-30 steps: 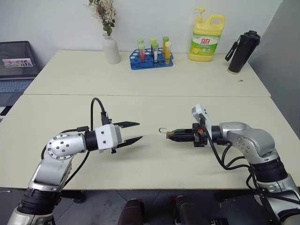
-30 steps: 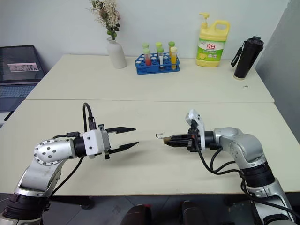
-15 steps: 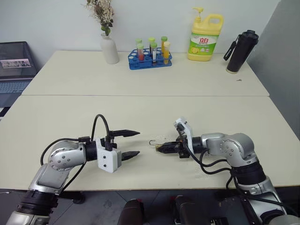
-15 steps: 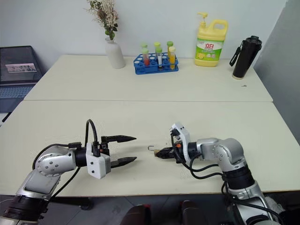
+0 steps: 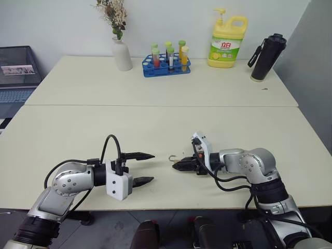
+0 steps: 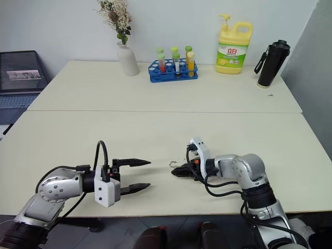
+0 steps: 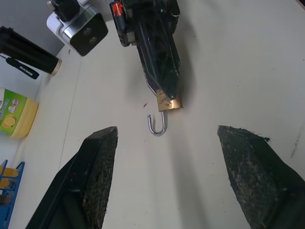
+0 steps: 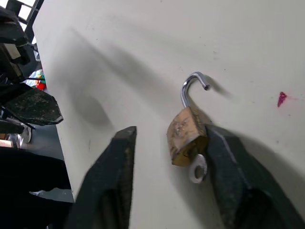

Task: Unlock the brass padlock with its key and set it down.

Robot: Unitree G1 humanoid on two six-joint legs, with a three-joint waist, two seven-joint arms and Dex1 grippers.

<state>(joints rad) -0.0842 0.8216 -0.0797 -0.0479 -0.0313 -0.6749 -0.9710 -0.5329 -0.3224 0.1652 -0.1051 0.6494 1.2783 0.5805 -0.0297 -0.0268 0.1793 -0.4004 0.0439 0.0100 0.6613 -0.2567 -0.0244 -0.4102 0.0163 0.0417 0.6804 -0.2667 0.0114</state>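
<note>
The brass padlock (image 8: 187, 136) is seen lying on the bench (image 5: 155, 129), near the front edge and a little right of its middle, with the silver shackle (image 8: 190, 88) swung out of the body. The key (image 8: 198, 168) is lodged in the lock's underside. The right gripper (image 8: 169, 191) is lowered to the bench around the padlock; its jaws are released, one finger (image 8: 233, 176) resting against the lock's side, the other (image 8: 112, 181) apart from it. The left gripper (image 5: 142, 168) is held near the front edge, pointed toward the padlock, well apart from it, its jaws spread wide and holding nothing.
</note>
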